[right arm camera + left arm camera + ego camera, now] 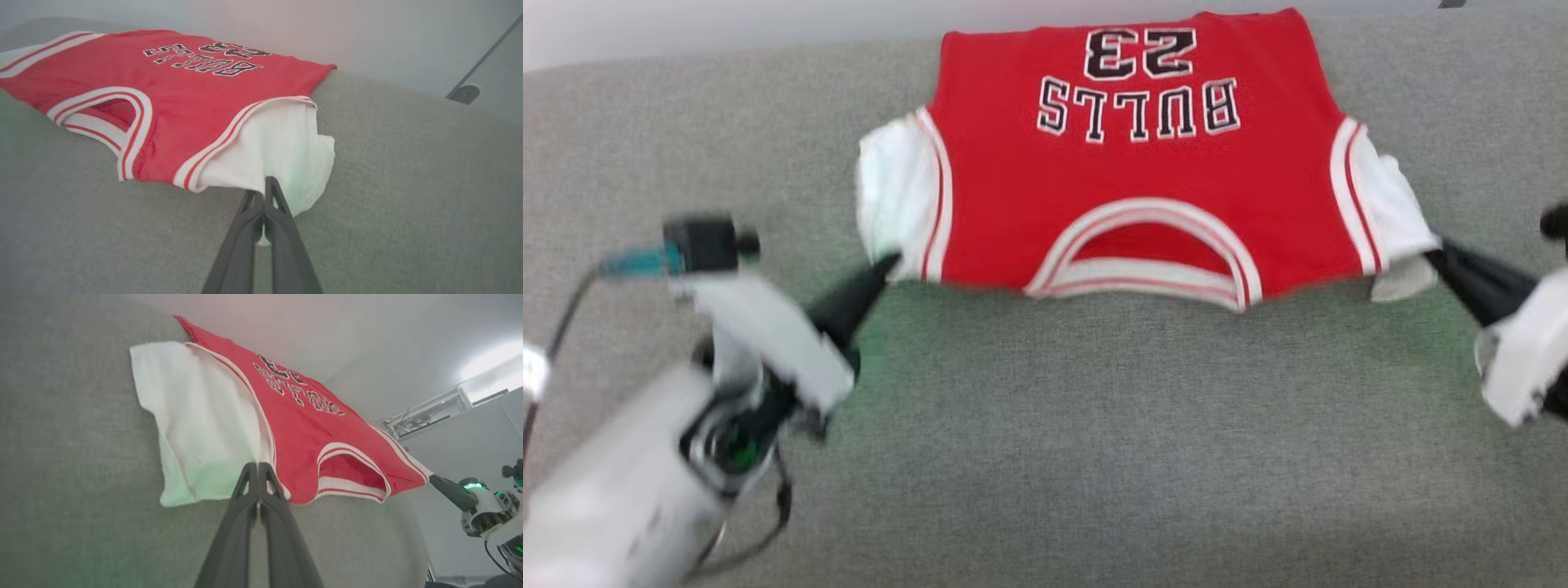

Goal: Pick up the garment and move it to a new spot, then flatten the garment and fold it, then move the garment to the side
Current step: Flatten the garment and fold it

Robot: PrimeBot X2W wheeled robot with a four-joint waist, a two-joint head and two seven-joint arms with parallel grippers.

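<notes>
Pinching white sleeves of the red garment (1135, 175) — left gripper (890, 264) and right gripper (1435, 251), jaws clamped tight.

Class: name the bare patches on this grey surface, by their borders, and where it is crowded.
Largest: grey surface nearer than the jersey, between the left pincer and right pincer. Narrower strips beyond each white sleeve. Crowded: the jersey's near corners, where both pincers grip the sleeves.

Red basketball jersey (1143, 212) with white short sleeves is held up by its sleeves, neckline nearest, over grey fabric surface (1094, 449).
</notes>
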